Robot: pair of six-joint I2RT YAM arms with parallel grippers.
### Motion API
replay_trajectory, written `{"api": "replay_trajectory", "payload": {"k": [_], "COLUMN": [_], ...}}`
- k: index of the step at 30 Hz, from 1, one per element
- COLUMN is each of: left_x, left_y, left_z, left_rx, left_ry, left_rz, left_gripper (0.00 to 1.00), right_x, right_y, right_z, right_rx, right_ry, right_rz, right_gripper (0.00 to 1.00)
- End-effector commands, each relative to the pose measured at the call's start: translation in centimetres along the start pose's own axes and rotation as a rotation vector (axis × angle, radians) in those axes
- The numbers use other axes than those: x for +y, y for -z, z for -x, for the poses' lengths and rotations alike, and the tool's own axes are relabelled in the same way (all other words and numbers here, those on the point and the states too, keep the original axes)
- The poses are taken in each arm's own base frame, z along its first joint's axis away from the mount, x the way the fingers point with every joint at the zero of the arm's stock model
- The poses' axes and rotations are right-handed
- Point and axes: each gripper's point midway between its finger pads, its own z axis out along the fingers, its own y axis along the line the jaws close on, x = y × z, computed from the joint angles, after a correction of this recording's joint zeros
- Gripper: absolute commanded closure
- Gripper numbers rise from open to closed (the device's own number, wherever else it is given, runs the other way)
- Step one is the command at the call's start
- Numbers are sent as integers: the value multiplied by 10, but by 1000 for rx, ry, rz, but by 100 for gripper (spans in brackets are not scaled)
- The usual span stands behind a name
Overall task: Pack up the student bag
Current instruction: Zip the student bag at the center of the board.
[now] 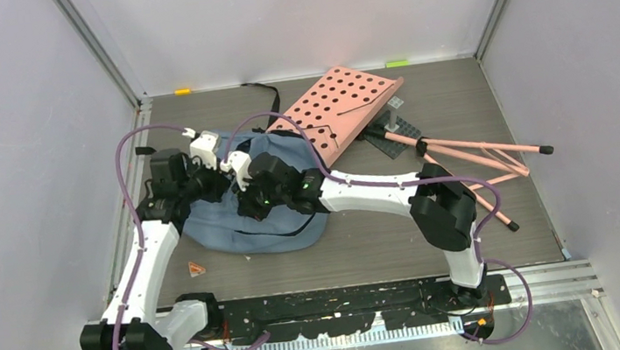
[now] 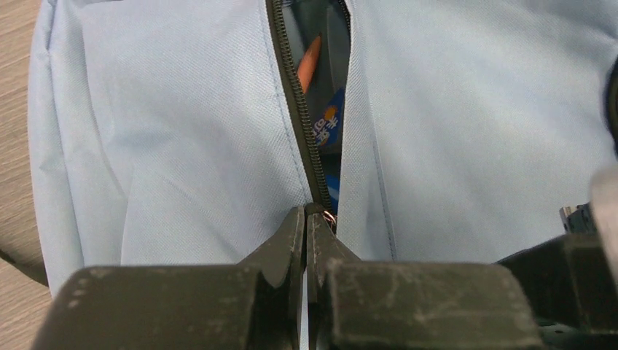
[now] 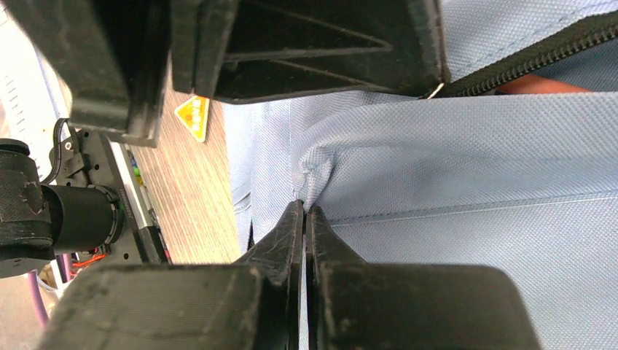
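Observation:
The dusty-blue student bag [image 1: 247, 233] lies flat on the table left of centre, under both wrists. Its black zipper [image 2: 297, 102] is partly open, and orange and blue items [image 2: 321, 95] show inside. My left gripper [image 2: 309, 213] is shut at the closed end of the zipper, on the zipper pull with its copper ring [image 2: 329, 217]. In the top view it [image 1: 218, 185] sits over the bag's upper left part. My right gripper [image 3: 304, 210] is shut on a pinched fold of the bag's fabric [image 3: 466, 168], just below the left one [image 1: 250, 206].
A pink perforated board [image 1: 343, 109] on a pink folding stand [image 1: 481, 155] leans at the back, its edge touching the bag. A small orange triangle [image 1: 197, 269] lies on the table near the left arm and also shows in the right wrist view [image 3: 192, 117].

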Motion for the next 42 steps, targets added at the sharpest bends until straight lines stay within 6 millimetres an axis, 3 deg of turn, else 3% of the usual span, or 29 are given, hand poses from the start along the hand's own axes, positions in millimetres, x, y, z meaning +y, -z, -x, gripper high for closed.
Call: {"api": "replay_trajectory", "payload": {"k": [1,6,18,27,35,42], "left_x": [28,34,47,59,65,80], "left_y": [18,18,-22,-65,-112,-130], "left_z": [120,135,147,161,159,165], "left_rx": [-351,-381,-397,-396,-348,-319], "left_ry": [-155,-190,-166,-141,-126,-130], "left_rz": [118,142,116,84,80,184], "left_gripper": [100,100,100,100,100,100], "right_x": [44,42,40,38,35,31], "right_y": [29,31,33,32,32,32], "right_z": [-36,-36,-38,-43,-48,-50], "right_rx": [161,161,166,189,209,226], "right_ry": [5,6,18,25,40,68], "right_rz": [156,149,141,135,119,109], "right_gripper": [100,99,99,99,100,99]}}
